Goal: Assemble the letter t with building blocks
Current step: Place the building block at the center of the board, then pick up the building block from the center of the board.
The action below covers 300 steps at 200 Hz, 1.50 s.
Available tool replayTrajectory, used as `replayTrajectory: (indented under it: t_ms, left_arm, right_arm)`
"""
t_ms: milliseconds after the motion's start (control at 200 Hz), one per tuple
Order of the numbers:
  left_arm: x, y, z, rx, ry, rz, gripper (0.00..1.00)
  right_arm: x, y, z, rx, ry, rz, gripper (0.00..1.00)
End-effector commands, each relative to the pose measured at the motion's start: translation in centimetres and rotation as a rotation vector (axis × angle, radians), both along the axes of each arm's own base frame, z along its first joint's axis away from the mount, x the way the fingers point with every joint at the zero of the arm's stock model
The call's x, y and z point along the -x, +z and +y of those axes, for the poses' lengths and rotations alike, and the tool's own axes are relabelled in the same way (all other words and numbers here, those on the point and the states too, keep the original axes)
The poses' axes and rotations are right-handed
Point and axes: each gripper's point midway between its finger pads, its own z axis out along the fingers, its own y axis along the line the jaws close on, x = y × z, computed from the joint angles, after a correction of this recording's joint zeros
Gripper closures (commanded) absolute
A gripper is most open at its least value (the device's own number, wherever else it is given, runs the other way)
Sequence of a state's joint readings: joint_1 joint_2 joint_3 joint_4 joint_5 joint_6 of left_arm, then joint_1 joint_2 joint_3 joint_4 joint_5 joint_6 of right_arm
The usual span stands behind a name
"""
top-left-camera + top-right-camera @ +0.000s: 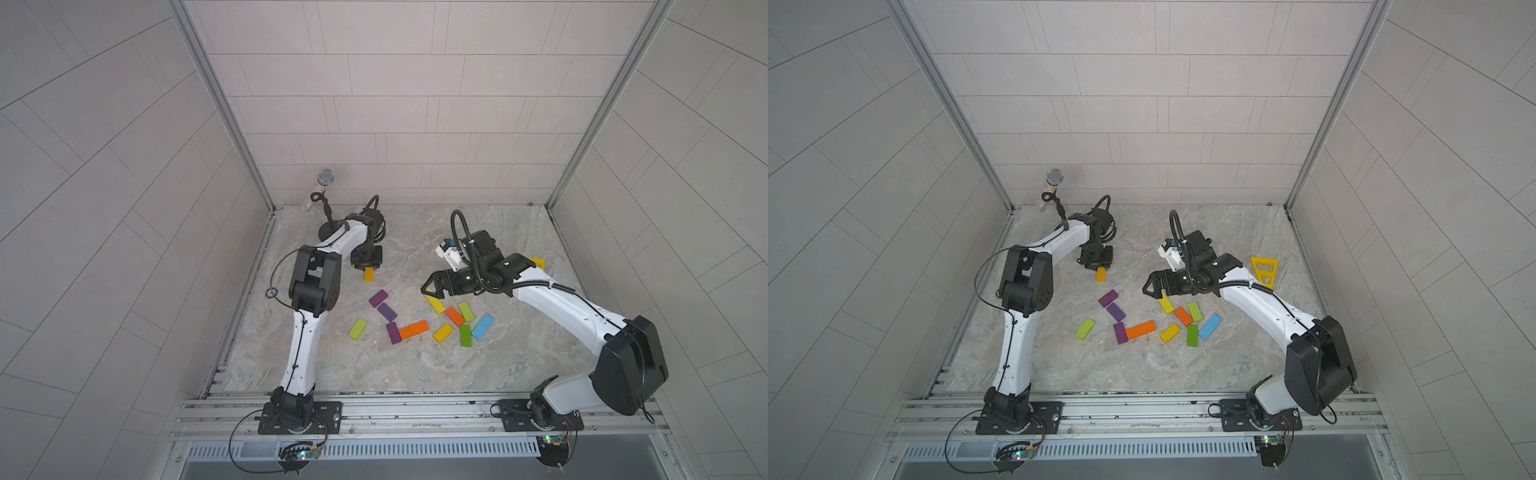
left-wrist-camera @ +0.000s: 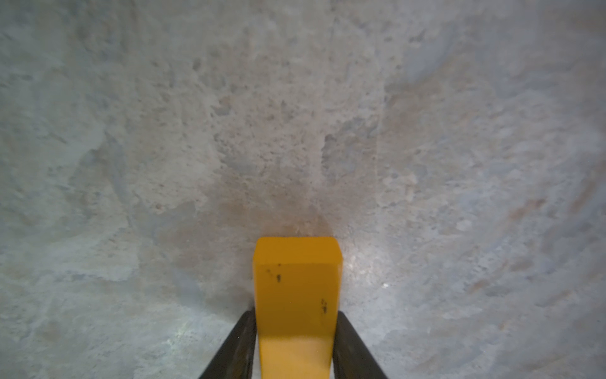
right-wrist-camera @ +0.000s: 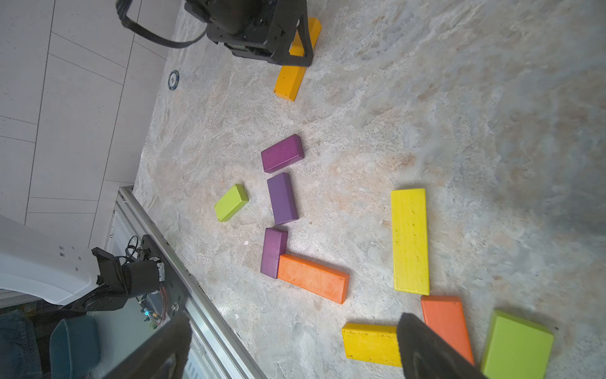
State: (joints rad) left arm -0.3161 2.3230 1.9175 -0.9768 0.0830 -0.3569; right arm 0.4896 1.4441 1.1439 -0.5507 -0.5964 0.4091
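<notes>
Left wrist view. Operator: state of the left tool?

Legend: Your left tool (image 2: 296,315) stands narrow, with one dark finger (image 2: 239,344) close against each long side of the amber block (image 2: 296,288). The block lies flat on the bench (image 2: 164,131). You cannot tell whether the fingers press on it or merely flank it.

Operator: Where does that block lie among the rest?

Legend: In both top views you find it left of the middle of the bench, apart from the other blocks, with the tool directly over its far end. Nearer the middle lie three purple blocks (image 1: 387,311). The nearest of them touches one end of a long orange block (image 1: 413,329), and the two make an L. A lime block (image 1: 358,329) lies alone to their left. To the right sits a loose cluster: two yellow blocks (image 1: 443,333), a short orange block (image 1: 455,316), a second lime block (image 1: 466,311), a dark green block (image 1: 465,335) and a blue block (image 1: 482,326).

Operator: Right tool?

Legend: Your right tool (image 1: 432,289) stands wide and holds nothing. It hangs over the farther of the two yellow blocks. A yellow triangular frame (image 1: 1264,270) shows beyond the right arm, and a microphone (image 1: 320,189) on a stand occupies the far left corner.
</notes>
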Motion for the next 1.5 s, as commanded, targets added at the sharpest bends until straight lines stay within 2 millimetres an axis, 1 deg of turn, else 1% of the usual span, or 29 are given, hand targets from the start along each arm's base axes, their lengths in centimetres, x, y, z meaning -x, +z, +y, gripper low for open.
replayTrajectory:
  t_ms: [0, 195, 275, 450, 565, 680, 766, 886, 986, 1091, 1131, 1141, 1146, 1156, 1196, 1276, 1346, 1421, 1496]
  left_arm:
    - [0.4, -0.2, 0.4, -0.007, -0.017, 0.014, 0.53]
    - [0.0, 1.4, 0.2, 0.006, -0.021, -0.023, 0.47]
    - [0.0, 2.4, 0.1, 0.018, -0.019, -0.038, 0.45]
    - [0.3, 5.6, 0.0, 0.047, -0.026, -0.099, 0.43]
    - [1.3, 7.6, 0.1, 0.065, -0.046, -0.132, 0.43]
    - [3.1, 9.1, 0.4, 0.079, -0.087, -0.152, 0.43]
    - [5.2, 9.9, 1.0, 0.078, -0.136, -0.167, 0.43]
    - [8.6, 10.2, 1.9, 0.076, -0.224, -0.188, 0.44]
    - [11.3, 10.3, 2.4, 0.088, -0.287, -0.226, 0.45]
    - [13.3, 10.9, 2.1, 0.114, -0.383, -0.327, 0.46]
    - [14.0, 11.3, 1.8, 0.134, -0.428, -0.38, 0.46]
    - [14.0, 11.8, 1.6, 0.144, -0.44, -0.406, 0.46]
    - [14.3, 11.5, 1.7, 0.143, -0.443, -0.403, 0.46]
    - [14.3, 11.9, 1.5, 0.151, -0.457, -0.428, 0.46]
    - [14.9, 12.4, 1.2, 0.17, -0.5, -0.487, 0.46]
    - [16.2, 13.1, 1.3, 0.179, -0.546, -0.579, 0.46]
    - [17.2, 12.9, 1.4, 0.188, -0.564, -0.61, 0.45]
    - [18.4, 12.0, 1.3, 0.211, -0.583, -0.602, 0.45]
    - [19.0, 11.0, 1.1, 0.229, -0.591, -0.584, 0.45]
  right_arm:
    - [0.3, -0.3, -0.1, 0.004, 0.001, 0.022, 0.0]
    - [0.3, -0.1, 0.0, -0.004, 0.006, 0.018, 0.0]
    - [0.3, -0.2, 0.1, -0.008, 0.008, 0.021, 0.0]
    - [0.3, 0.1, 0.3, -0.017, 0.01, 0.02, 0.0]
    - [0.3, 0.3, 0.2, -0.017, 0.007, 0.013, 0.0]
    - [0.5, 0.4, -0.1, 0.001, 0.007, 0.004, 0.0]
    - [0.9, 0.6, -0.7, 0.025, 0.007, -0.013, 0.0]
    - [1.7, 1.0, -1.5, 0.044, 0.012, -0.042, 0.0]
    - [2.6, 1.1, -1.7, 0.042, 0.03, -0.043, 0.0]
    - [3.5, 1.1, -1.9, 0.044, 0.049, -0.045, 0.0]
    - [3.8, 0.9, -2.0, 0.045, 0.051, -0.044, 0.0]
    - [3.9, 0.9, -2.0, 0.044, 0.05, -0.045, 0.0]
    - [3.9, 0.9, -2.0, 0.043, 0.051, -0.044, 0.0]
    - [4.0, 0.9, -2.0, 0.043, 0.051, -0.042, 0.0]
    - [4.1, 0.9, -2.1, 0.038, 0.051, -0.046, 0.0]
    - [4.5, 0.9, -2.2, 0.031, 0.053, -0.051, 0.0]
    - [4.7, 0.8, -2.2, 0.029, 0.055, -0.051, 0.0]
    - [4.8, 0.8, -2.2, 0.026, 0.059, -0.046, 0.0]
    - [4.8, 0.8, -2.2, 0.023, 0.059, -0.045, 0.0]
